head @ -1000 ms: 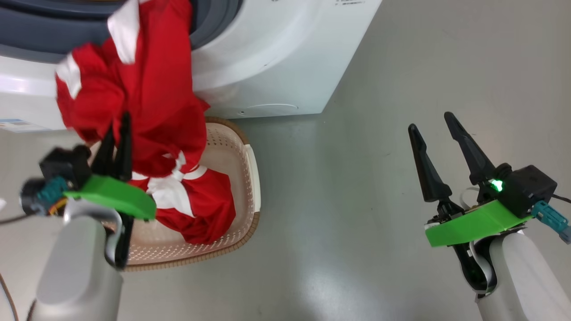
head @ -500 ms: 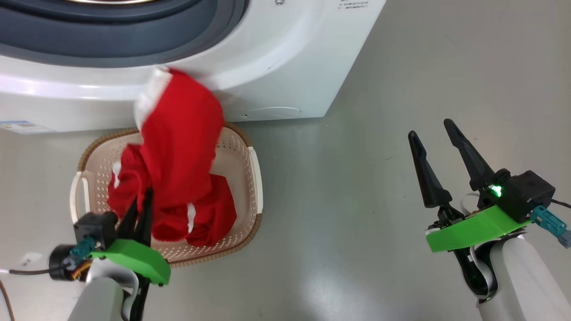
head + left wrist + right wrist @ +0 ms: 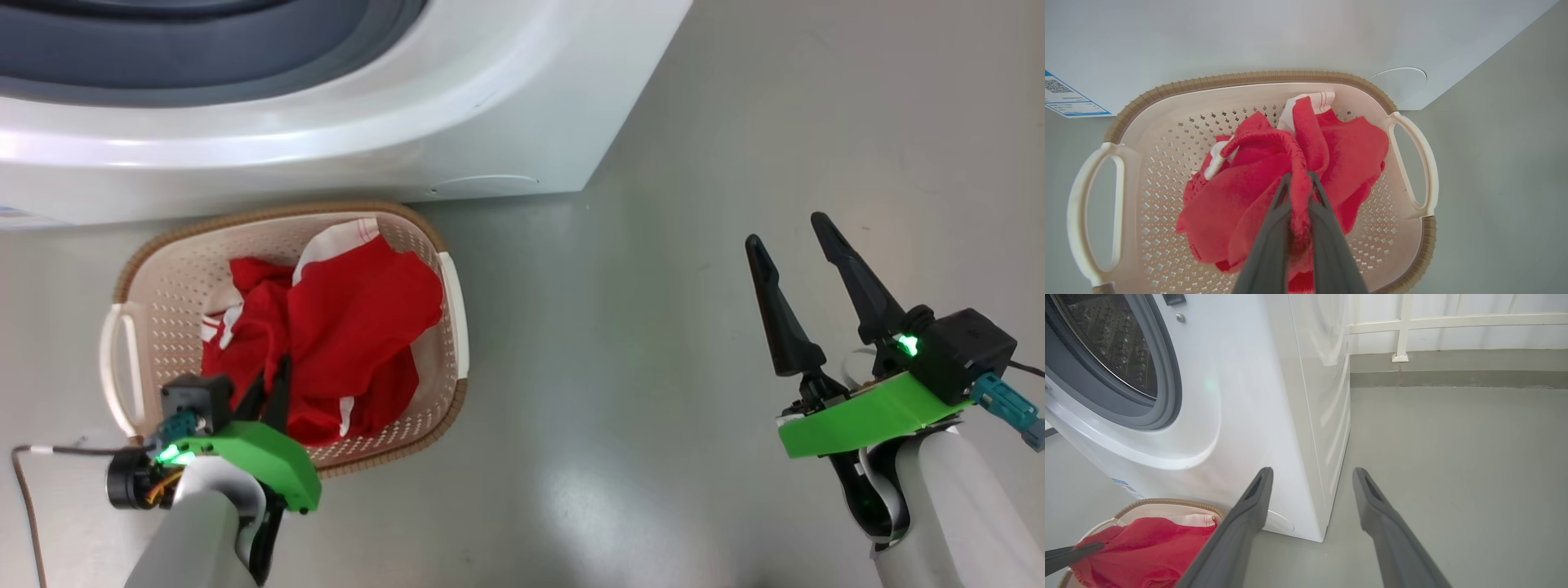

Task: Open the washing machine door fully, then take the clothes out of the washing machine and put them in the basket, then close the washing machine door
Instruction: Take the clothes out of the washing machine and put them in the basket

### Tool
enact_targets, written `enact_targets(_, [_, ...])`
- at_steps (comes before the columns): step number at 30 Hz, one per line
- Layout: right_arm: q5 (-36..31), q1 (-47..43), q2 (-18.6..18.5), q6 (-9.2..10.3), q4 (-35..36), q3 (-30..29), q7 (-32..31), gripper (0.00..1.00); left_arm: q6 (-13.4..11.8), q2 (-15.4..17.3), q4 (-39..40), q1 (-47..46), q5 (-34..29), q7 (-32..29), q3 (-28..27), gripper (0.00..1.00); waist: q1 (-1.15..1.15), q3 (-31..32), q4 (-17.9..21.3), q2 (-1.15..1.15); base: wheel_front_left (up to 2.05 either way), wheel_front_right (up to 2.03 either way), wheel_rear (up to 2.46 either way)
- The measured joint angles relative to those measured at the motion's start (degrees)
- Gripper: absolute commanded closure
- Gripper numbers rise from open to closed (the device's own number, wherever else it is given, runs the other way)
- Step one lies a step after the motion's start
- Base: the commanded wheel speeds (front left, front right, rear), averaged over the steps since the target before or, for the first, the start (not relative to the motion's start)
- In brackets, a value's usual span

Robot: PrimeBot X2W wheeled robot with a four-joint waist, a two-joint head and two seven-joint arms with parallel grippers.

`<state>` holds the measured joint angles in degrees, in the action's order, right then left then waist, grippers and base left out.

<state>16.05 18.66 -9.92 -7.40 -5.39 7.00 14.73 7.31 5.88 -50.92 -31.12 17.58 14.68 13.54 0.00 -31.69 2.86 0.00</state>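
Left pincer (image 3: 1300, 176): fingers all but together, nipping a ridge of the clothes (image 3: 1241, 204), low over the basket (image 3: 1167, 134). Clothes: soft red fabric with white trim, crumpled in a heap inside the basket, one white-edged fold up against the far wall. Basket: cream plastic, rounded rectangle, walls and bottom pierced with small holes, brown woven-look rim, a white loop handle at each short end. Bare perforated bottom shows around the heap. Right pincer (image 3: 785, 230): fingers spread wide, holding nothing, above smooth grey floor (image 3: 653, 367), well apart from the basket, with open floor on all sides of it. The basket's far rim lies just beside the foot of the washer (image 3: 490, 106). Washer: glossy white box with a curved front, round flap (image 3: 1398, 81) low near its right corner, blue-edged label (image 3: 1065, 98) low on the left. Grey rubber ring (image 3: 1167, 396) round the mouth, dimpled steel drum (image 3: 1114, 347) within. Beyond its side, more open floor runs to a pale wall with a white rail (image 3: 1404, 330).
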Motion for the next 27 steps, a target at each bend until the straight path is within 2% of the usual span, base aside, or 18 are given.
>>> enact_targets(11, [0.0,1.88,0.49,0.0,0.48,0.09,0.0,0.0,0.0,0.18,-14.02,-8.79,1.63,0.0,1.74,1.0,0.0,-3.67,2.18,0.0,0.0,0.0,0.0])
enact_targets(26, [-0.01,3.89,1.03,0.0,0.35,0.97,0.0,0.0,0.0,1.82,-19.63,-15.5,2.83,0.0,3.1,1.0,0.0,-6.88,4.62,0.0,0.0,0.0,0.0])
enact_targets(27, [-0.01,3.89,1.03,0.0,0.32,0.96,0.01,0.0,0.0,1.88,-19.64,-15.5,2.86,0.0,3.08,0.9,0.0,-6.73,4.57,0.0,0.0,0.0,0.0])
